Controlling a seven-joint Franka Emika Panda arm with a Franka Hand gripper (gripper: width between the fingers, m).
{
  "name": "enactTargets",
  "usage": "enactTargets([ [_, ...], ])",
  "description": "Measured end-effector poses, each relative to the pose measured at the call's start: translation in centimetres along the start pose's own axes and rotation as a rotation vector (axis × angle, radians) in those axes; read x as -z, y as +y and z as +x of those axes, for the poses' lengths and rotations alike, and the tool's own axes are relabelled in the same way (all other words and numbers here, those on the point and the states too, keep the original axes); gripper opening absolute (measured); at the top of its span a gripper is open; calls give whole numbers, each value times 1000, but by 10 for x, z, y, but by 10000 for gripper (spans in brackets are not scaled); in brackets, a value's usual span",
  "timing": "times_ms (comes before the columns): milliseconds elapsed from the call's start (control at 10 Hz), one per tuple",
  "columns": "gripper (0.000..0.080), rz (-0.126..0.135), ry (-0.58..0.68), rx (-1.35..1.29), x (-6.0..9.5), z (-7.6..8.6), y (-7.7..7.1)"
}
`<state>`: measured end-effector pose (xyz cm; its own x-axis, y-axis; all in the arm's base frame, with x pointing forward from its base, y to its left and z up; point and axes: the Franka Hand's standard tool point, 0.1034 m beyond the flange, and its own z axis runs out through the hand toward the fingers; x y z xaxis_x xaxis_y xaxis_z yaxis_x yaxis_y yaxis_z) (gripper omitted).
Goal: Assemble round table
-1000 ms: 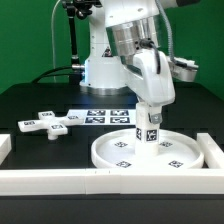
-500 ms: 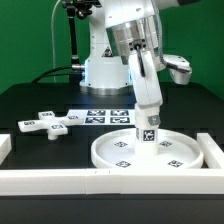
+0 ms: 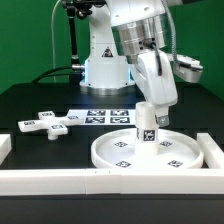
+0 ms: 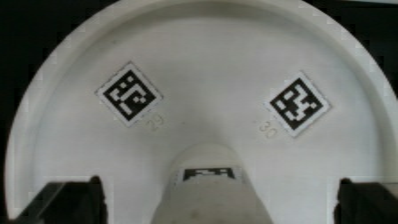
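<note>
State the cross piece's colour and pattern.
The cross piece is white with black-and-white square tags, clearest in the exterior view.

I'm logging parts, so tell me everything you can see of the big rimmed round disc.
The round disc is a large white plate, plastic by its look, with a low raised rim and several black-and-white square tags on its flat face. It lies flat on the black table, rim up, in the corner of the white border wall at the exterior view's right; whether it touches the wall is unclear. The post stands upright on its middle, its top between the open fingers of the gripper.
</note>
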<state>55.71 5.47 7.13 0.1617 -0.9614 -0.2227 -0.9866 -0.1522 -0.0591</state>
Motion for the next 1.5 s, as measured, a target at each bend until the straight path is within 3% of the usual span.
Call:
enactTargets([
  [200, 649, -10, -1, 199, 0, 2, 2],
  [400, 649, -61, 10, 479, 1, 14, 9],
  [600, 649, -73, 19, 705, 3, 21, 10],
  [700, 649, -87, 31, 821, 4, 19, 9],
  [1200, 649, -101, 19, 1213, 2, 19, 10],
  [1500, 649, -150, 48, 1630, -1, 9, 8],
])
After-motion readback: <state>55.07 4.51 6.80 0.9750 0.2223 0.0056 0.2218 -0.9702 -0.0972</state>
